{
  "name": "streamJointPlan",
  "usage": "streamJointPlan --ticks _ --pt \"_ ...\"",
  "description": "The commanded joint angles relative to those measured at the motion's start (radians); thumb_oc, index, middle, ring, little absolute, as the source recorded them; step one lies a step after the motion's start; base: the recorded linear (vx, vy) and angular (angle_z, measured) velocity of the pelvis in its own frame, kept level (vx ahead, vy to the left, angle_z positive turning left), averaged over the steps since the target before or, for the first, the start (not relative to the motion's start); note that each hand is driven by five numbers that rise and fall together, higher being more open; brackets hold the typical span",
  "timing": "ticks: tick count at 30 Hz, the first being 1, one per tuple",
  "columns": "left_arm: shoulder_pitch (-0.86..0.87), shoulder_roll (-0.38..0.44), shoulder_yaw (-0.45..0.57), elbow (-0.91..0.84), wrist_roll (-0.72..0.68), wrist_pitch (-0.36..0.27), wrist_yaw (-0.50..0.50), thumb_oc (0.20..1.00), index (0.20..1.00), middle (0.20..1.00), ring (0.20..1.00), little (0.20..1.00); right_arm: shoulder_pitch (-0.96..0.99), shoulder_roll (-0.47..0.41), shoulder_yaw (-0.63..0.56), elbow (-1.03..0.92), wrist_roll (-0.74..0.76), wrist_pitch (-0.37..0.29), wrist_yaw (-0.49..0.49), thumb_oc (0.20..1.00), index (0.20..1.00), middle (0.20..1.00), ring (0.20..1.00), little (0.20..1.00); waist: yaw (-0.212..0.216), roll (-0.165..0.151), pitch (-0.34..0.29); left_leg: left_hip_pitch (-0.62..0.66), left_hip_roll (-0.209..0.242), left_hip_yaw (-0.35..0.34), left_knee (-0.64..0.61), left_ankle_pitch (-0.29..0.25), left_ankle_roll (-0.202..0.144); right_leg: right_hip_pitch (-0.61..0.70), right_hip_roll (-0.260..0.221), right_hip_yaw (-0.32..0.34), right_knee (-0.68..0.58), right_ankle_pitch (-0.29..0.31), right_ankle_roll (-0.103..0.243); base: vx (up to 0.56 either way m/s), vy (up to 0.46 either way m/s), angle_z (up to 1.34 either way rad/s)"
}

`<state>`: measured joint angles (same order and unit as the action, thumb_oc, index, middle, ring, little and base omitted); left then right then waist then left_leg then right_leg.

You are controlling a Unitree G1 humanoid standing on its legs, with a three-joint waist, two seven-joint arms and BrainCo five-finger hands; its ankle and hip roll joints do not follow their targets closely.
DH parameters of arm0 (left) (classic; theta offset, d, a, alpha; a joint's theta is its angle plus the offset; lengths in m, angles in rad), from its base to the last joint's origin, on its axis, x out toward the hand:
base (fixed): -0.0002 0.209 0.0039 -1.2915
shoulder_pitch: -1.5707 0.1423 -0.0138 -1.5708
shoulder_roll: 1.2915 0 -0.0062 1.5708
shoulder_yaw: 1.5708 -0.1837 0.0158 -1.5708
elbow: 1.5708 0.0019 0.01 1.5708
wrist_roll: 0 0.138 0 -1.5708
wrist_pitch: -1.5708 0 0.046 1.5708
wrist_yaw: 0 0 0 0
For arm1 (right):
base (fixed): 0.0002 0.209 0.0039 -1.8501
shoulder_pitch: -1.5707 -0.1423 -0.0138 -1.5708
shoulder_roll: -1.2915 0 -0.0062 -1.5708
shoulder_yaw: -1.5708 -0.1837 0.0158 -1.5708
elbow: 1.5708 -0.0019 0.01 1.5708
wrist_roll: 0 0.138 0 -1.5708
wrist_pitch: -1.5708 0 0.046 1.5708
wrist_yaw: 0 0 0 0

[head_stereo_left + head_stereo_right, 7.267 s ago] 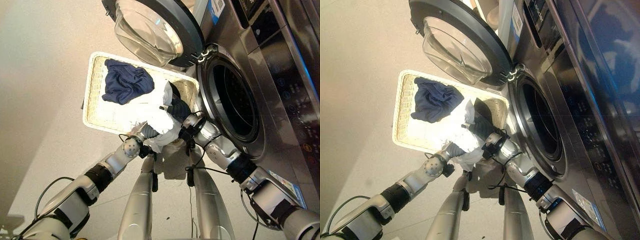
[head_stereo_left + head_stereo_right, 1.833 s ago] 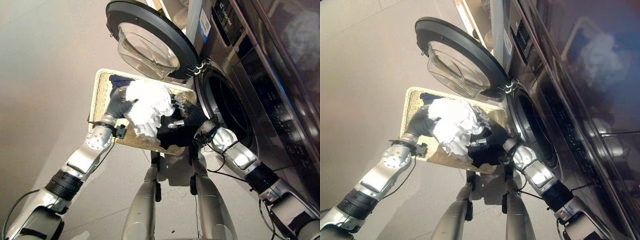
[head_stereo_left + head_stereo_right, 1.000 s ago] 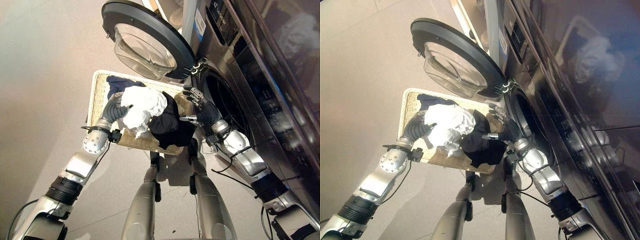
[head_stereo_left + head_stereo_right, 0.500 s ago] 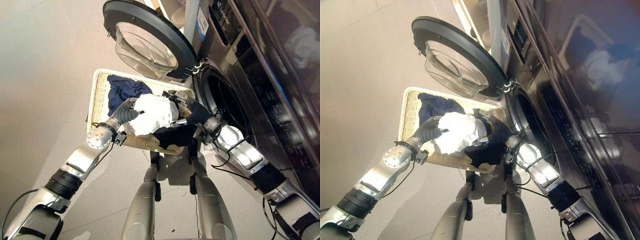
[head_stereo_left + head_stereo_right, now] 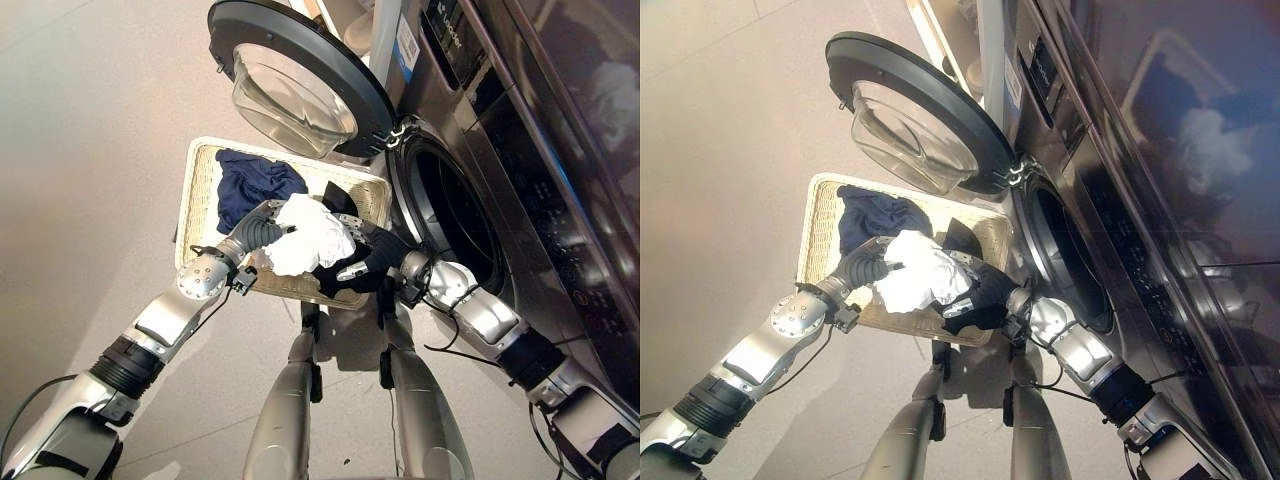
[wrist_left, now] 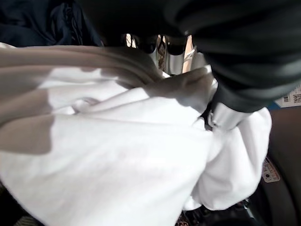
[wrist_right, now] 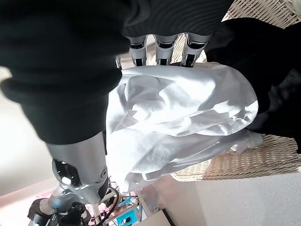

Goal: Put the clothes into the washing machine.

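Since half a second ago both hands have drawn closer together over the basket's near right corner, and the white bundle sits a little lower between them. Nearest, the left hand [image 5: 255, 233] reaches in from the lower left with its fingers curled into the left side of the white cloth [image 5: 312, 238]; its wrist view shows the cloth [image 6: 122, 160] bunched against the thumb and fingers. Opposite it, the right hand [image 5: 362, 262] comes from the right, low beside the washer's opening, and presses the cloth from that side; in its wrist view the fingers [image 7: 158, 51] lie straight and side by side along the top of the white bundle, not curled round it. Under and just right of the white cloth lies a black garment [image 5: 345, 270], bunched against the right hand and draped over the basket's near right corner; whether that hand grips any of it I cannot tell. The white cloth hangs above the wicker basket [image 5: 200, 190], which stands on the floor [image 5: 90, 150] just left of the washer. Farther back, a dark blue garment [image 5: 250, 185] lies in the basket's far left part. Beyond it the round glass door [image 5: 300, 85] stands swung open over the basket's far edge, hinged to the washer [image 5: 520, 190], whose dark drum [image 5: 450, 215] is to the right of the hands.
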<state>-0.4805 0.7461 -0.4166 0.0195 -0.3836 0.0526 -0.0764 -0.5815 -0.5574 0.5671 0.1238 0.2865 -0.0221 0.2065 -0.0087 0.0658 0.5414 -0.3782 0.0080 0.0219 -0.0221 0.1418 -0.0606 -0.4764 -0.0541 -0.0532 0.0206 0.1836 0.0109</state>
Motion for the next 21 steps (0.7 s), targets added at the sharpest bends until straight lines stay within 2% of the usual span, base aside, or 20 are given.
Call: streamJointPlan --ticks 1,6,12,14,15,21 --pt "-0.056 -0.014 -0.005 -0.163 -0.138 -0.105 -0.082 0.2 0.2 0.2 0.2 0.2 -0.032 -0.003 0.046 -0.033 0.033 -0.027 -0.008 1.0 1.0 1.0 1.0 1.0 -0.008 -0.015 -0.021 -0.087 -0.091 0.012 0.091 0.007 0.046 0.002 0.007 -0.01 0.048 -0.016 0.044 0.0 0.0 0.0" --pt "-0.058 -0.062 -0.048 -0.184 -0.231 -0.092 -0.135 0.2 0.2 0.2 0.2 0.2 -0.028 0.045 0.043 -0.007 0.08 -0.047 -0.054 1.0 1.0 1.0 1.0 1.0 -0.011 -0.013 -0.021 -0.095 -0.096 0.015 0.097 0.004 0.049 -0.007 0.006 -0.012 0.051 -0.013 0.042 0.0 0.0 0.0" --pt "-0.063 -0.142 -0.086 -0.191 -0.385 -0.08 -0.189 0.2 0.2 0.2 0.2 0.2 -0.036 0.111 0.047 0.027 0.045 -0.058 -0.151 1.0 1.0 1.0 1.0 1.0 -0.02 -0.013 -0.021 -0.108 -0.099 0.019 0.107 0.0 0.052 -0.021 0.009 -0.004 0.057 -0.013 0.039 0.0 0.0 0.0" --pt "-0.063 -0.148 -0.088 -0.192 -0.399 -0.079 -0.195 0.2 0.2 0.2 0.2 0.2 -0.037 0.114 0.047 0.03 0.043 -0.056 -0.154 1.0 1.0 1.0 1.0 1.0 -0.021 -0.013 -0.021 -0.109 -0.099 0.02 0.107 0.0 0.053 -0.021 0.01 -0.004 0.058 -0.013 0.038 0.0 0.0 0.0" --pt "-0.06 -0.185 -0.098 -0.204 -0.45 -0.094 -0.205 0.2 0.2 0.2 0.2 0.2 -0.044 0.137 0.058 0.058 0.018 -0.042 -0.16 1.0 1.0 1.0 1.0 1.0 -0.023 -0.009 -0.021 -0.111 -0.1 0.019 0.103 0.002 0.054 -0.025 0.013 0.002 0.06 -0.014 0.035 0.0 0.0 0.0" --pt "-0.071 -0.217 -0.101 -0.213 -0.43 -0.132 -0.168 0.2 0.2 0.2 0.2 0.2 -0.052 0.154 0.082 0.093 0.003 -0.01 -0.119 1.0 1.0 1.0 1.0 1.0 -0.023 -0.006 -0.021 -0.112 -0.105 0.004 0.103 0.004 0.058 -0.029 0.021 0.016 0.07 -0.018 0.028 0.0 0.0 0.0"
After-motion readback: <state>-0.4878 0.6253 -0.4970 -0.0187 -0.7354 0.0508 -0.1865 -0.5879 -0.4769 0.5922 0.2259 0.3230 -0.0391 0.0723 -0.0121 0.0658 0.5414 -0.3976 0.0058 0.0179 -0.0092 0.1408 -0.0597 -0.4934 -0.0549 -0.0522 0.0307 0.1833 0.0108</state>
